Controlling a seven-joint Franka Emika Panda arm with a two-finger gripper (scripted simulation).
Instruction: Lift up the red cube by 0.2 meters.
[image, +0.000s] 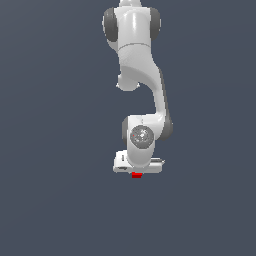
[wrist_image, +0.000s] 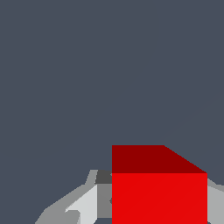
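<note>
The red cube (image: 136, 175) shows as a small bright red patch just below the white hand of my gripper (image: 136, 172) in the exterior view. In the wrist view the red cube (wrist_image: 159, 192) is large and close. It sits between the grey fingers (wrist_image: 87, 205), which press against its two sides. My gripper (wrist_image: 159, 214) is shut on the cube. The fingertips are hidden behind the cube and the frame edge. How high the cube is above the floor cannot be told.
The white arm (image: 142, 75) runs from the top of the exterior view down to the hand. A plain dark grey floor (image: 55, 150) lies all around, and no other object shows on it.
</note>
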